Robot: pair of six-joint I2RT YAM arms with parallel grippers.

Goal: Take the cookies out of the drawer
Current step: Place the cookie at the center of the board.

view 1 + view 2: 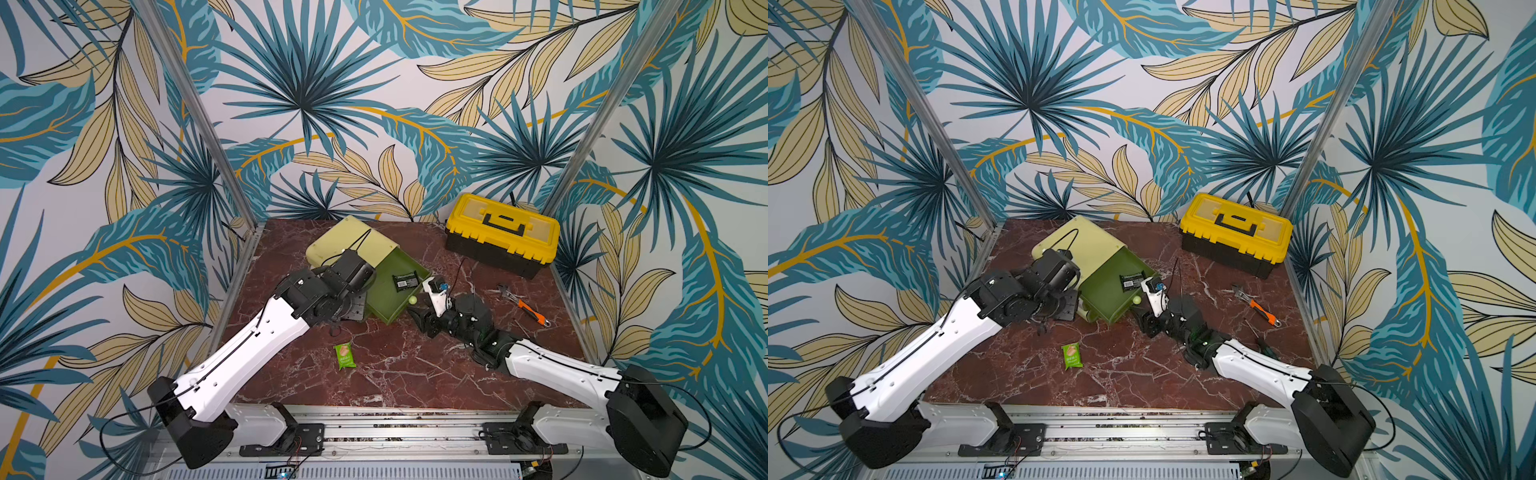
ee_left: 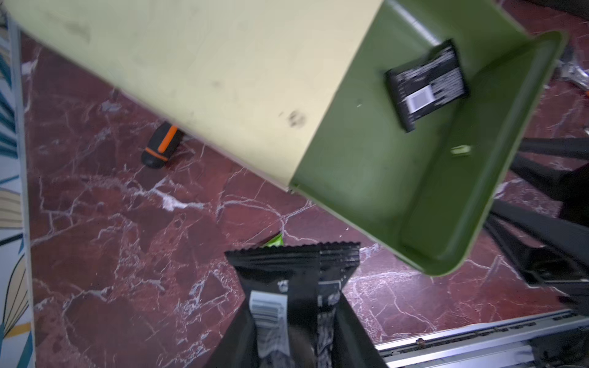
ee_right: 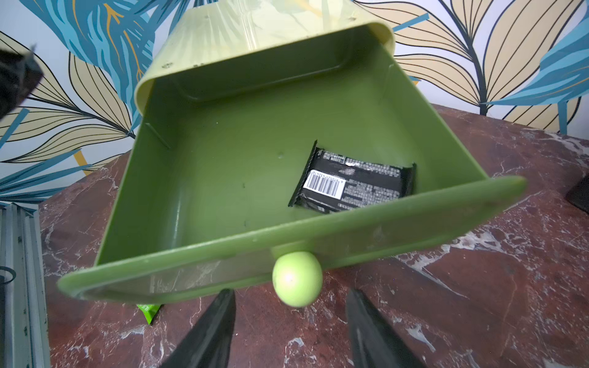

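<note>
The left fingers pinched a light, crinkly black packet, possibly two. A second packet lay flat in the drawer, best nipped by a crimped end. The right fingers stood part open.

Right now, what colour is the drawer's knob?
Pale green knob, clearest in the right wrist view.

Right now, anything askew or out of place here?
Yes. The pale yellow plastic drawer cabinet sits diagonal to the edges of the red marble table, and a black-and-orange tool handle is partly hidden beside it.
</note>
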